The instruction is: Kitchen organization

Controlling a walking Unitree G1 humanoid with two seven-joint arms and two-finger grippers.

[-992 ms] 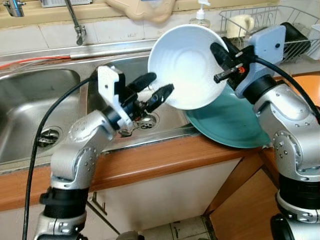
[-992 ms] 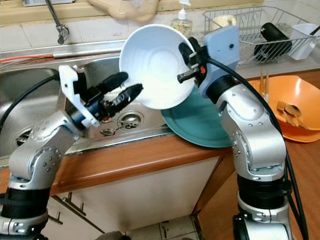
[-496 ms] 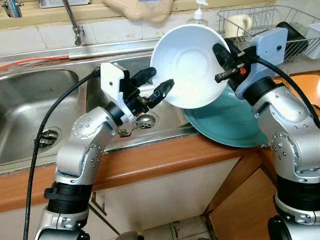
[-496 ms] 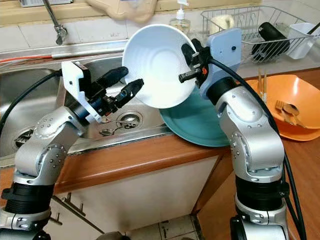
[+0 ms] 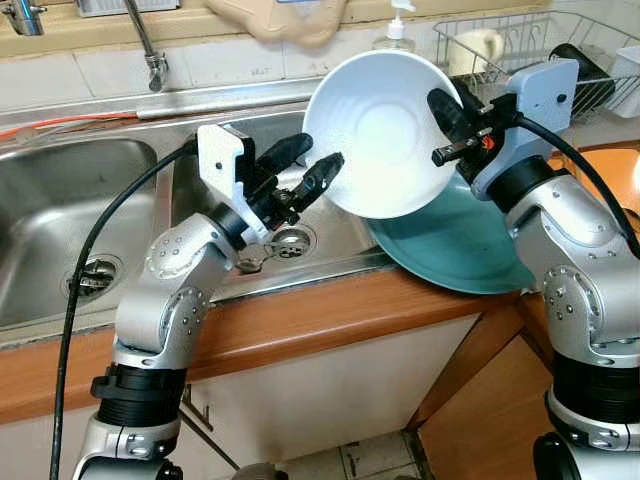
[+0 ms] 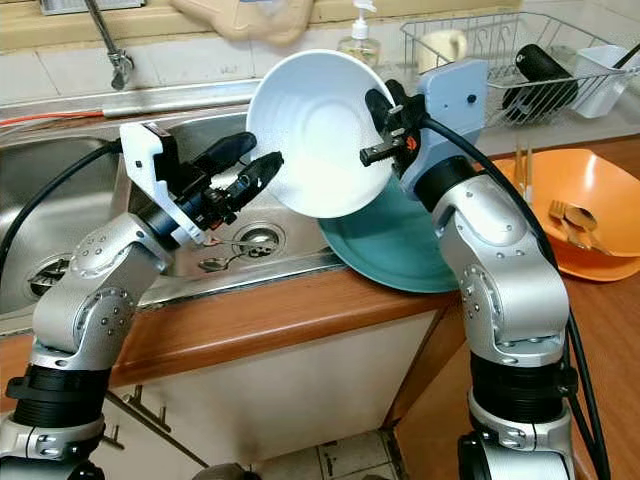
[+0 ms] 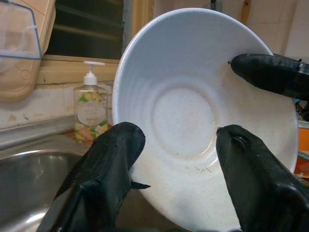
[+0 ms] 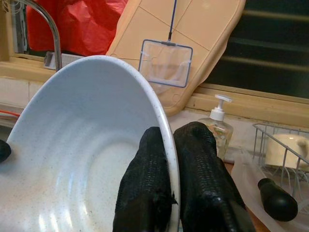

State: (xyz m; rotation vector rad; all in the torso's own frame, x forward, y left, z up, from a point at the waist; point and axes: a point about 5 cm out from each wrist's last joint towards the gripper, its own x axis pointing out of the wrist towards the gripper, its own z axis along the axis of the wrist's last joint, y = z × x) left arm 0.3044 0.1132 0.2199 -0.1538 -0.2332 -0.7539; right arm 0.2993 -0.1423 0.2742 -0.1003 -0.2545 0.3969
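Note:
A white bowl hangs tilted over the right sink basin, its hollow facing me. My right gripper is shut on the bowl's right rim, one finger inside and one behind. My left gripper is open at the bowl's lower left rim. In the left wrist view its two fingers stand wide apart with the bowl's lower edge just beyond them; I cannot tell whether they touch it. A large teal plate leans at the sink's right edge, below the bowl.
A dish rack with a mug and a dark bottle stands at the back right. An orange bowl with cutlery sits on the wooden counter. A soap dispenser, a faucet and a tan cutting board line the back wall.
My left gripper has barely moved and is still at the bowl's lower left rim. The bowl in my right gripper has shifted slightly right.

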